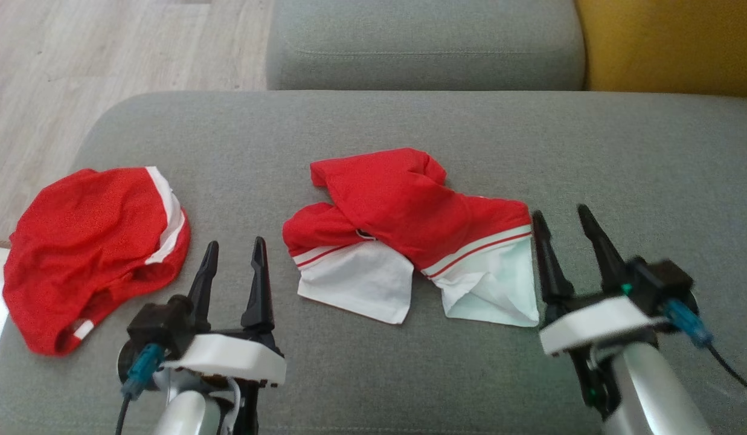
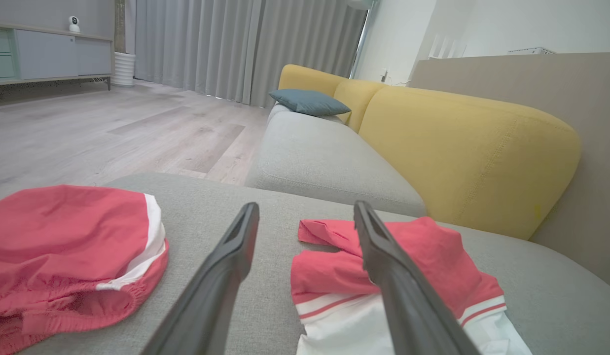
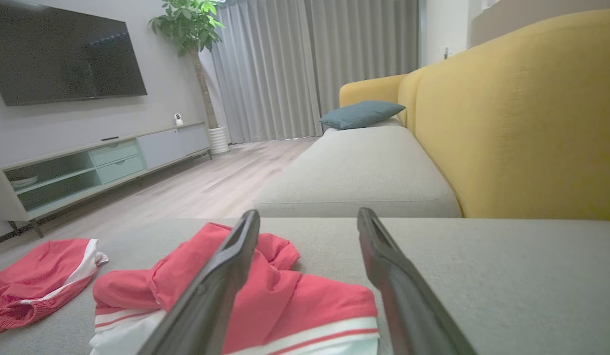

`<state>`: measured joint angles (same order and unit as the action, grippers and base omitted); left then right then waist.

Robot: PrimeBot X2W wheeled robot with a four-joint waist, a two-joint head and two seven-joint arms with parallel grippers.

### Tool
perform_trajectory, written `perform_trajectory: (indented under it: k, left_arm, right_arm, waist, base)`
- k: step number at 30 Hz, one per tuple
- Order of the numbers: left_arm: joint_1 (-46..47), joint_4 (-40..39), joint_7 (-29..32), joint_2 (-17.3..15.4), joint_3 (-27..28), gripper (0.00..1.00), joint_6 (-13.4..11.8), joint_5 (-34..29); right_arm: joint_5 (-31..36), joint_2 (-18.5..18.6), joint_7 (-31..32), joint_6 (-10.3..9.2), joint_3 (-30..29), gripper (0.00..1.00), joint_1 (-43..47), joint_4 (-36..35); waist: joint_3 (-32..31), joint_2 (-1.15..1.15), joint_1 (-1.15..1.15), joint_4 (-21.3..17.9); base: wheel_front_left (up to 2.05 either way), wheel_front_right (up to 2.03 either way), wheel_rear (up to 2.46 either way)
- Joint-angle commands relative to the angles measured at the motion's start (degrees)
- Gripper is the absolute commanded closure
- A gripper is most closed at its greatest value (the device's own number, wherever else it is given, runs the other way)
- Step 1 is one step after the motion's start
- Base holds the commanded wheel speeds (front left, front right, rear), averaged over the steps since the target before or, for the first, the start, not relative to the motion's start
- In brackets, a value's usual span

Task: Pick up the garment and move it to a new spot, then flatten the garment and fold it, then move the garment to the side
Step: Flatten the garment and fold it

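A red garment (image 1: 409,211) with white, red-striped hems lies crumpled in the middle of the grey seat cushion (image 1: 409,127). My left gripper (image 1: 235,243) hovers open just left of it, fingers pointing away from me, with nothing between them. My right gripper (image 1: 561,211) stands open at the garment's right edge, also holding nothing. In the left wrist view the garment (image 2: 433,261) lies behind the right finger of the left gripper (image 2: 305,206). In the right wrist view the garment (image 3: 305,301) sits under the left finger of the right gripper (image 3: 308,212).
A second red piece with a white band (image 1: 89,241) lies bunched at the cushion's left end, near the edge. Beyond are another grey seat (image 1: 421,48), a yellow backrest (image 1: 669,42) and wooden floor (image 1: 107,54) to the left. A blue pillow (image 3: 361,113) rests farther along.
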<state>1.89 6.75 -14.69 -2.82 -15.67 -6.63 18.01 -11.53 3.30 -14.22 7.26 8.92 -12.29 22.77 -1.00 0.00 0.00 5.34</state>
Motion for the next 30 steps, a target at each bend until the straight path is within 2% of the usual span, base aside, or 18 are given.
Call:
perform_trajectory:
  k: [1, 6, 14, 22, 30]
  left_arm:
    - [2.08, -2.00, -0.30, -0.06, 1.86, 0.00, 0.00, 0.38]
    - [1.96, -1.86, -0.30, -0.06, 1.37, 0.00, 0.03, 0.54]
    - [2.53, -1.61, -0.30, -0.06, 1.00, 0.00, 0.44, 0.34]
    - [3.54, -1.07, -0.30, -0.06, 0.67, 0.00, 0.99, 0.25]
    - [4.78, -0.81, -0.30, -0.06, 0.39, 0.00, 1.15, 0.40]
  right_arm:
    - [0.30, -0.43, -0.76, 0.23, 0.24, 0.00, -0.37, -3.87]
    - [0.56, -0.43, -0.76, 0.23, -0.88, 0.00, 4.53, -7.16]
    - [1.87, -0.43, 0.49, 0.23, -0.28, 0.00, 5.37, -8.23]
    - [4.83, -0.43, 6.28, 0.23, 7.76, 0.00, 4.45, -2.14]
    - [8.36, -0.43, 7.97, 0.23, 7.86, 0.00, 0.30, 5.74]
  waist:
    - [0.15, 0.00, 0.00, -0.51]
    - [0.77, 0.00, 0.00, -1.16]
    - [2.06, 0.00, 0.00, -0.40]
    - [4.64, 0.00, 0.00, 2.14]
    - [6.92, 0.00, 0.00, 4.49]
  base:
    - [0.00, 0.00, 0.00]
    - [0.00, 0.00, 0.00]
    - [0.00, 0.00, 0.00]
    - [0.00, 0.00, 0.00]
    - [0.00, 0.00, 0.00]
